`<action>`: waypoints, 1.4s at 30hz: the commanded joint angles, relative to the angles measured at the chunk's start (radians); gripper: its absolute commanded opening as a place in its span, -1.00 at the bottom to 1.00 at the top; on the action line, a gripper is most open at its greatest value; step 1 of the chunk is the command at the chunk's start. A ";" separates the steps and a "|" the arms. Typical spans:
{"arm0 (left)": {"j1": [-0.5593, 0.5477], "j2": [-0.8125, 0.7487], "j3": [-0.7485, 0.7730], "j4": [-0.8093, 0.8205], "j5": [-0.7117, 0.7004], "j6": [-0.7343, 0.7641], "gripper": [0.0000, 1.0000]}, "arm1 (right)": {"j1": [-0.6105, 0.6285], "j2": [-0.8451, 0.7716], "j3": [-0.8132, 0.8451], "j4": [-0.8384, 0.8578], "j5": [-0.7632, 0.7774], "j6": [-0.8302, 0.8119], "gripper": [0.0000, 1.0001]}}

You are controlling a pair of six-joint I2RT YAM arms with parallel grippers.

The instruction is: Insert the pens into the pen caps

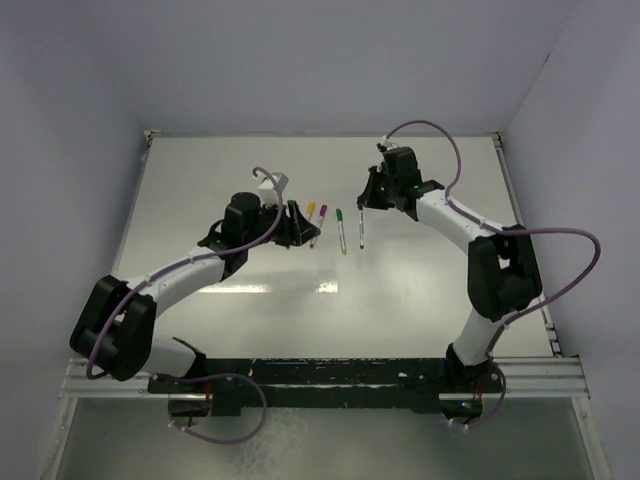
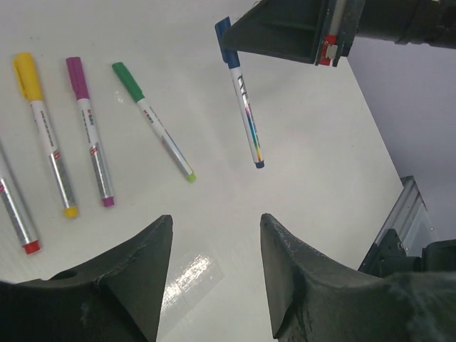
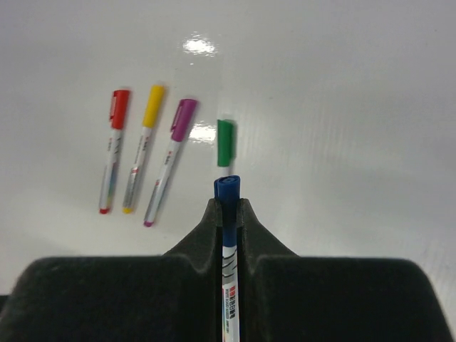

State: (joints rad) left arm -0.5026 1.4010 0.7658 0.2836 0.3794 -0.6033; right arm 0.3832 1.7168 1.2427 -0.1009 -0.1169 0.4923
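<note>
The blue pen (image 2: 246, 114), with its blue cap (image 3: 228, 187) already seated, is gripped by the cap by the closed right jaws. It is held cap uppermost at the right end of the row, and whether its lower end touches the tabletop (image 1: 400, 300) cannot be told. To its left, the green pen (image 2: 155, 121), purple pen (image 2: 90, 132), yellow pen (image 2: 45, 132) and red pen (image 3: 112, 153) are laid side by side near the middle of the tabletop, each fitted with a cap of its own colour. The left jaws are held open and empty just beside the row's left end. No loose cap is seen in any view. Capping is judged complete for all five pens; only the setting-down of the blue pen appears to be left.
</note>
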 commanded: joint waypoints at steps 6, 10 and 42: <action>0.000 -0.091 -0.014 -0.063 -0.118 0.068 0.13 | -0.006 0.177 0.153 -0.059 0.070 -0.095 -1.00; 0.000 -0.103 -0.009 -0.090 -0.135 0.082 0.15 | -0.006 0.221 0.192 -0.059 0.099 -0.099 -1.00; 0.000 -0.185 0.001 -0.238 -0.243 0.139 0.18 | -0.010 0.185 0.244 -0.061 0.219 -0.119 -0.18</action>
State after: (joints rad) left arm -0.5026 1.2587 0.7479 0.0608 0.1696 -0.5220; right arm 0.3744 2.0682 1.4803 -0.1837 0.0406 0.3908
